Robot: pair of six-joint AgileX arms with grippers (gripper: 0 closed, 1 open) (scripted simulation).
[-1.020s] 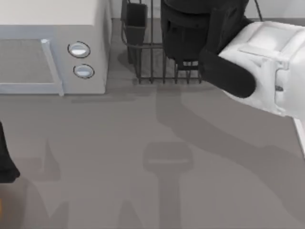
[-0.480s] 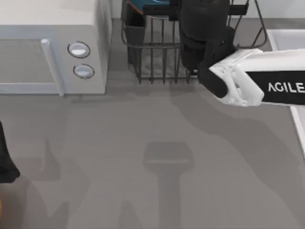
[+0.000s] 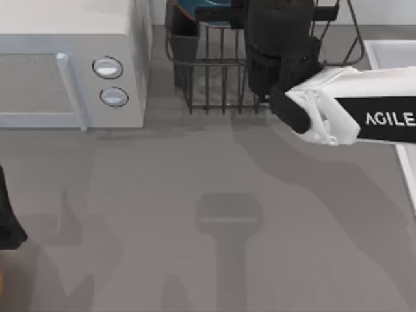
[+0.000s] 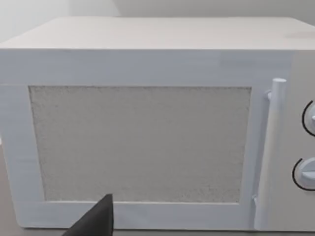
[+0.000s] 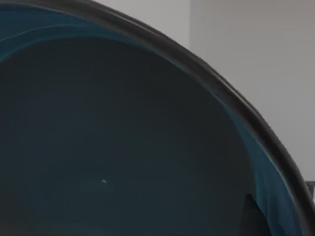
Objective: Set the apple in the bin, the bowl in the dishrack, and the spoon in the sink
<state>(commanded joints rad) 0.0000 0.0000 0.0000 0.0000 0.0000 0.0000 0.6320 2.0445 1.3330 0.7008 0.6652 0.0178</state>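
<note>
Bowl (image 3: 195,9) seemingly unmoved over dishrack (image 3: 214,78)

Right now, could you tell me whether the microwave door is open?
No, the microwave door sits flush and closed, handle upright beside the knobs.

Across the near and middle surface (image 3: 214,214) we have open room to pass from left to right. Along the far edge the way is blocked: the microwave (image 3: 65,58) fills the far left, and just right of it stands the dishrack (image 3: 214,84) with its upright bars and a utensil cup (image 3: 184,32) at its near-left corner. Our right arm (image 3: 338,110) reaches over the rack from the right, covering its right part. The sink (image 3: 390,52) rim sits at the far right.
</note>
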